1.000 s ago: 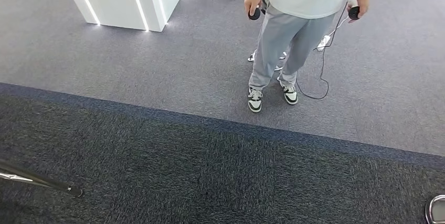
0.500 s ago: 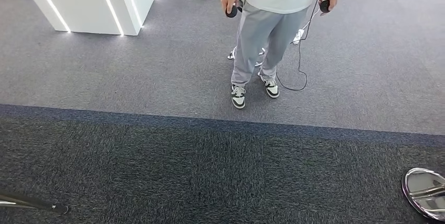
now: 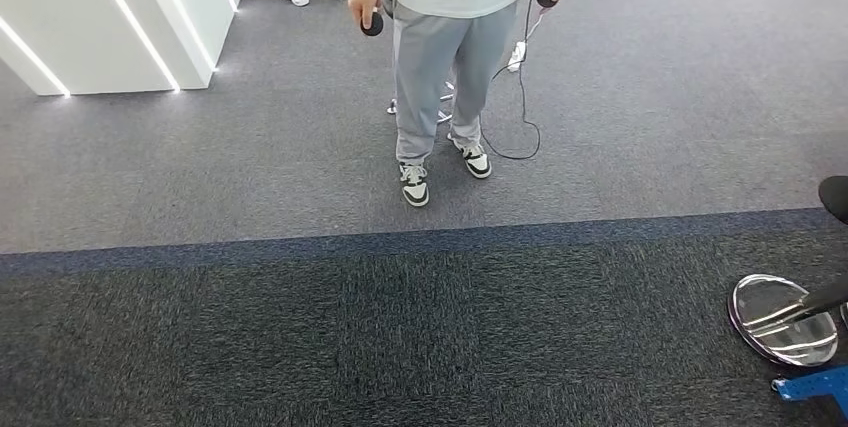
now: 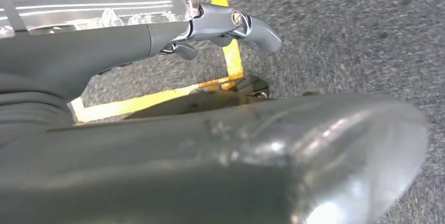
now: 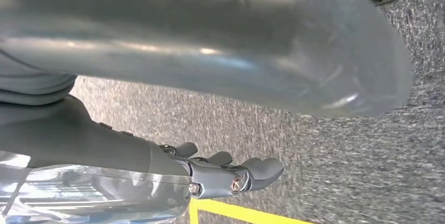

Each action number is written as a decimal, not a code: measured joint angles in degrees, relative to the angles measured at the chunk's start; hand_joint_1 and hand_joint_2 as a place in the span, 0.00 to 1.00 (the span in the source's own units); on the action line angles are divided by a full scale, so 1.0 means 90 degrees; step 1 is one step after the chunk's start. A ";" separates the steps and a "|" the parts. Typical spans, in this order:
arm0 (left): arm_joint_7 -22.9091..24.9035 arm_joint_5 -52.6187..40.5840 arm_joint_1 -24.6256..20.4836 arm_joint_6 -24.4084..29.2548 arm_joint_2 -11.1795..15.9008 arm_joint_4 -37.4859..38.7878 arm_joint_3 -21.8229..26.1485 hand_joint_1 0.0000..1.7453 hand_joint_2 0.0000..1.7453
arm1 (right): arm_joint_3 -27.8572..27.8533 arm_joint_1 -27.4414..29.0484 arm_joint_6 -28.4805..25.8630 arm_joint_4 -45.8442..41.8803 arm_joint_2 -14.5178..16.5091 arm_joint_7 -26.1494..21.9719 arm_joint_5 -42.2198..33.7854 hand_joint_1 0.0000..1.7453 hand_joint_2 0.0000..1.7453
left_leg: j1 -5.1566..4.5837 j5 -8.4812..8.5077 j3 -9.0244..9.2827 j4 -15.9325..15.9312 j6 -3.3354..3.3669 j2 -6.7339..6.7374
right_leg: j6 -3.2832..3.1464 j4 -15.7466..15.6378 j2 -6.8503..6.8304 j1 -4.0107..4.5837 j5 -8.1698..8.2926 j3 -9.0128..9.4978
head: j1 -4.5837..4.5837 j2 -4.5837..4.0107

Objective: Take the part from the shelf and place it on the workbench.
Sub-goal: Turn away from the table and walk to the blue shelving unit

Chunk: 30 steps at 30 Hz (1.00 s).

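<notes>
The left hand (image 4: pixel 231 27) is open and empty, clear, glossy, crinkled plastic wrapping covering the forearm behind it, with the metallic grey fingers (image 4: pixel 262 27) extending past the wrapping's edge. The right hand (image 5: pixel 231 174) is also open and empty, the same sort of transparent, wrinkled wrapping covering its forearm, with its fingers (image 5: pixel 262 169) lying close together and gently curled. Each wrapped forearm is running lengthwise toward its hand, above speckled grey carpet (image 5: pixel 341 166) marked with yellow tape lines (image 4: pixel 223 3). In the head view, a person in light grey trousers (image 3: pixel 440 57) is standing on the lighter carpet, holding a dark round controller (image 3: pixel 372 23) in each hand, with a thin black cable (image 3: pixel 520 97) trailing down. A white lit plinth (image 3: pixel 110 17) is standing to the left.
</notes>
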 joint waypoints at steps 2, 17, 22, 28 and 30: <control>0.0000 0.0001 0.0001 0.0001 0.0004 0.0000 0.0002 0.00 0.00 | 0.0000 -0.0006 0.0001 0.0000 0.0013 0.0000 0.0000 0.00 0.00 | -0.0031 0.0375 0.0301 -0.0781 0.0071 -0.0199 | 0.0039 0.0023 0.0129 0.0006 -0.0026 0.0014 | 0.0001 0.0000; 0.0114 -0.0107 -0.0014 -0.0115 -0.0002 0.0005 0.0007 0.00 0.00 | -0.0036 0.0008 0.0015 0.0000 0.0006 0.0002 0.0110 0.00 0.00 | -0.0035 0.0496 0.0453 -0.1118 0.0149 0.0438 | 0.0389 0.0317 -0.0606 -0.0128 -0.0112 -0.0129 | 0.0028 0.0000; 0.0117 -0.0107 -0.0039 -0.0115 -0.0004 0.0005 0.0011 0.00 0.00 | -0.0051 -0.0001 0.0029 0.0000 0.0006 0.0005 0.0126 0.00 0.00 | -0.0024 0.0421 0.0417 -0.1003 -0.0049 0.0491 | 0.0146 0.0067 -0.0521 -0.0091 0.0088 -0.0135 | 0.0018 0.0000; 0.0127 -0.0112 -0.0032 -0.0115 -0.0004 0.0007 0.0057 0.00 0.00 | -0.0055 -0.0027 -0.0004 -0.0005 0.0006 -0.0008 0.0226 0.00 0.00 | 0.0005 -0.0766 -0.0075 0.0691 -0.0075 0.0090 | -0.0022 0.0058 -0.0261 -0.0008 0.0417 -0.0540 | 0.0015 0.0000; 0.0128 -0.0111 -0.0041 -0.0115 -0.0004 0.0007 0.0081 0.00 0.00 | -0.0054 -0.0021 -0.0076 -0.0005 0.0007 -0.0034 0.0280 0.00 0.00 | -0.0004 -0.0548 0.0353 0.0153 -0.0003 0.0079 | -0.0017 0.0065 -0.0172 0.0029 0.0556 -0.0705 | 0.0015 0.0000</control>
